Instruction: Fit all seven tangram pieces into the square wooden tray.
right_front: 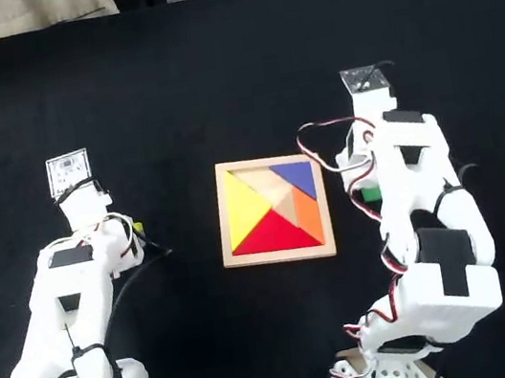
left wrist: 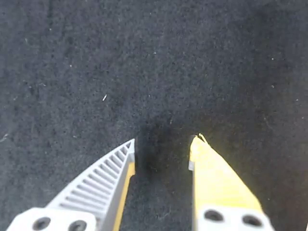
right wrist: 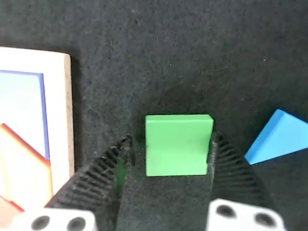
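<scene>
Centre of the high view: square wooden tray (right_front: 280,257) holding flat coloured pieces. Just right of it, right gripper (right wrist: 171,140) spread around smooth green square (right wrist: 178,147), blue triangle (right wrist: 281,137) nearby. Left gripper (left wrist: 164,141) spread above fuzzy black cloth (left wrist: 144,57).

High cam is fixed off the arms and looks pretty much straight down on the whole counter (right_front: 168,87) from well back. Both arm bases sit at its bottom edge and the square wooden tray (right_front: 280,255) is mid-frame. Each wrist cam rides its arm and stares steeply down past its own tips, super close. The left end effector (left wrist: 163,144) sits over plain black counter cloth. The right end effector (right wrist: 170,140) straddles a green square piece (right wrist: 179,147). Right wrist and high cams share the tray's side rim and that green piece.
</scene>
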